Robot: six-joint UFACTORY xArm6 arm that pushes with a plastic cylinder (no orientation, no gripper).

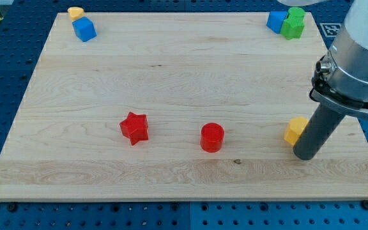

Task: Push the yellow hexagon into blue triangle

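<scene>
The yellow hexagon lies on the wooden board at the view's lower right. My tip rests on the board just right of and below the hexagon, touching or almost touching it. A blue block, which may be the blue triangle, sits at the view's top right corner, partly hidden by a green block that touches it. The rod and the arm above it cover the board's right edge.
A red star and a red cylinder lie in the lower middle of the board. A blue cube and a small yellow block sit together at the top left corner.
</scene>
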